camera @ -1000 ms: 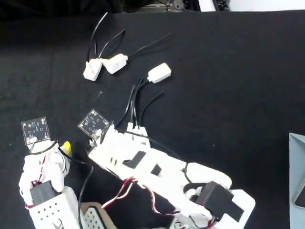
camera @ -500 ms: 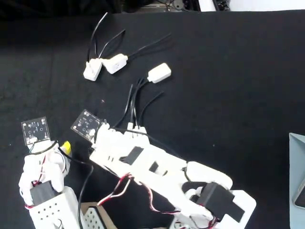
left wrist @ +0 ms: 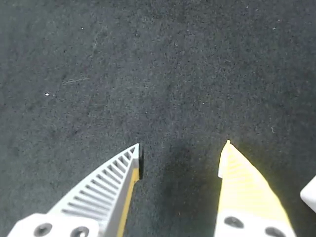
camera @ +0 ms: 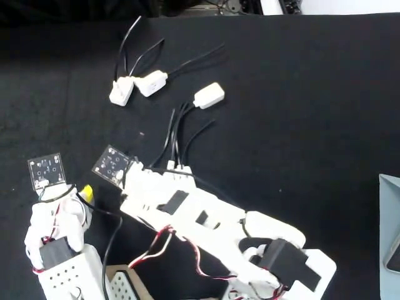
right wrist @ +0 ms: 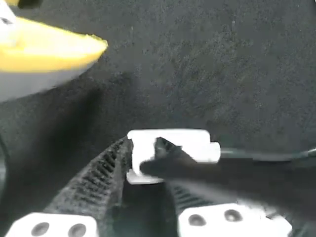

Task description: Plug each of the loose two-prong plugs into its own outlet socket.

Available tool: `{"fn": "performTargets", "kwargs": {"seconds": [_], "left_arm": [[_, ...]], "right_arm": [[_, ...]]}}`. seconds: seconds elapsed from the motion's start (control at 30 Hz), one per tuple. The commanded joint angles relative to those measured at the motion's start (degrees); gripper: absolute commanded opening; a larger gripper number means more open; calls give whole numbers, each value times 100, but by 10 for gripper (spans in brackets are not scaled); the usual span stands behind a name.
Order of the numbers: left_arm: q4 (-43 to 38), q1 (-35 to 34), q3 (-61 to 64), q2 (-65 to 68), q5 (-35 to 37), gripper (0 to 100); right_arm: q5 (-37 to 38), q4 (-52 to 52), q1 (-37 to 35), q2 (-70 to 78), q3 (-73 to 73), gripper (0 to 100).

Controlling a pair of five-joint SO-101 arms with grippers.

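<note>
Three plugs (camera: pixel 152 82) lie loose on the tabletop (camera: pixel 300 125) as the right hand (right wrist: pixel 148 154), opening around a fourth plug (right wrist: pixel 192 145), sits low over the table, seemingly to grip it. The left hand (left wrist: pixel 182 145) hangs nearby, spread apart.

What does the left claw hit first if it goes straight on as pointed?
Probably the bare black table cover: the left claw is open, and its wrist view has just cloth ahead of the tips. Depth is unclear, so I can't say how soon.
</note>
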Motion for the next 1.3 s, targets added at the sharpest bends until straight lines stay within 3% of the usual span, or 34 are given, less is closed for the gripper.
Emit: {"fn": "performTargets", "kwargs": {"seconds": [0.0,0.53,0.87,1.03,1.27], "left_arm": [[-44,-31,110,35,18,256],[-44,-31,110,35,18,256],[-44,-31,110,35,18,256],[-44,-31,110,35,18,256],[-44,-31,110,35,26,256]], "right_arm": [[18,132,149,-66,-277,191],[0,2699,141,-2431,-321,191],[-158,2743,114,-2132,400,185],[-695,2558,18,-2176,391,13],[-1363,2453,-607,-2132,479,14]]}}
